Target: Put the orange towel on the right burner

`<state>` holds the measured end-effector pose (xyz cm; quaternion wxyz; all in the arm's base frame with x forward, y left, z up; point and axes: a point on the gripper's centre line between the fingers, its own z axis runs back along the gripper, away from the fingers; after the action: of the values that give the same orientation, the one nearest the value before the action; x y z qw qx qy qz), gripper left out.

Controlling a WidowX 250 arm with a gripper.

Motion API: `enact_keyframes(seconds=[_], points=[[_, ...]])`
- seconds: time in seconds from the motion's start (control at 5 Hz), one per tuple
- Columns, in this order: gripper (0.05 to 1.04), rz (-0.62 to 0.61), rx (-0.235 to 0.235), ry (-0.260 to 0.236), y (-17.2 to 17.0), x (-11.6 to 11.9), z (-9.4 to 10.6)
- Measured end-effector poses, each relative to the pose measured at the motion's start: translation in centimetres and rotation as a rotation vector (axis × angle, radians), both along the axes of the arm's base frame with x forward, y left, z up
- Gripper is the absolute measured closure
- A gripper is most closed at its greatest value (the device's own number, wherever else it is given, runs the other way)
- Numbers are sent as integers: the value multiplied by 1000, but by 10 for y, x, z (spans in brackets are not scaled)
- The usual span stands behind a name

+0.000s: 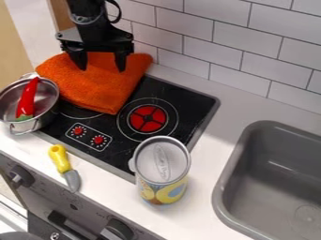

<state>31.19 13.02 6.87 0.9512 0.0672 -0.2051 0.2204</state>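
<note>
Over the orange towel [100, 91], tool [100, 69] with fingers apart, can [162, 165] near right burner [148, 118], red pepper [27, 97] in pot [48, 96], knife [61, 160]

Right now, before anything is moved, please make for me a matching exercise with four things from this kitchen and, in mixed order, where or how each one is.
Things:
1. orange towel
2. red pepper
3. can
4. yellow-handled knife

Places and states:
A. standing upright
B. lying on the white counter
C. below the gripper
D. inside the metal pot

Right pairs: 1-C, 2-D, 3-A, 4-B
</note>
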Motion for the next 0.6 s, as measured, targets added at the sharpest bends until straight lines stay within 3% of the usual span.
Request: enact_keyframes(seconds=[0.2,0.6], points=[[131,-2,22,17,19,11,-5],[707,-1,57,48,36,22,-26]])
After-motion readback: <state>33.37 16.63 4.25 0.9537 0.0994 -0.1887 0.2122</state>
